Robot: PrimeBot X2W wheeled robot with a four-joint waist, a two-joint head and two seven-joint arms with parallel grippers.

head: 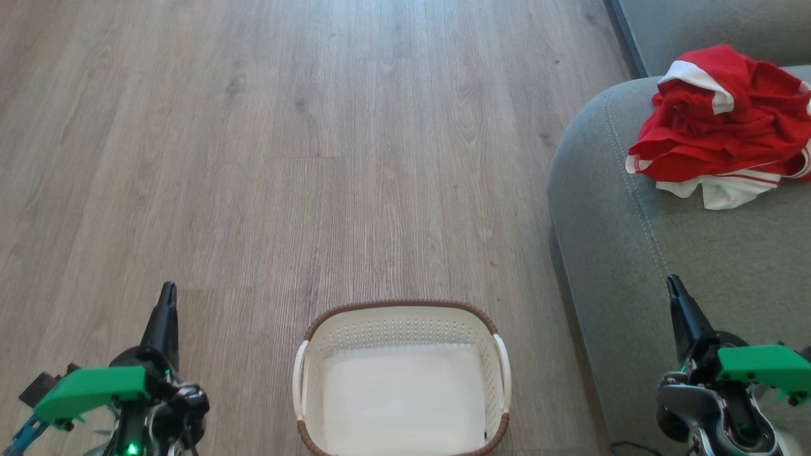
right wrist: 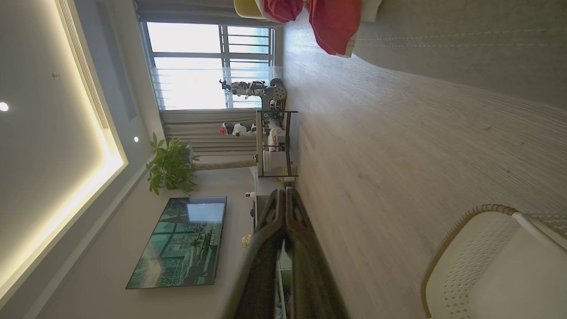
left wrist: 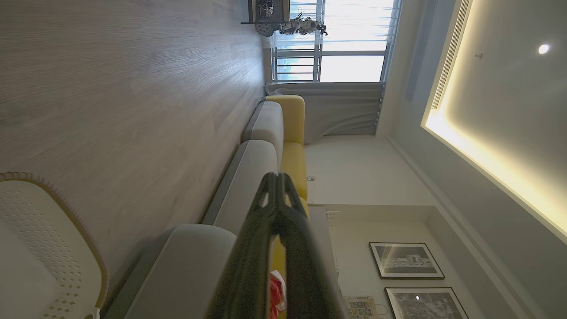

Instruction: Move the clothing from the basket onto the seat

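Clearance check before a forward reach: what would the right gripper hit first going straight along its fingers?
Nothing close: right gripper points past the seat and clothing, both off to one side. First in line looks like the far rack, depth unclear.

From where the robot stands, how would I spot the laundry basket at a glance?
Find the big grey-green sofa seat on the right, where red clothing lies. On the wooden floor just left of it, straight before the robot, stands the basket. It is white perforated plastic with a brown woven-look rim, and no clothes are in it.
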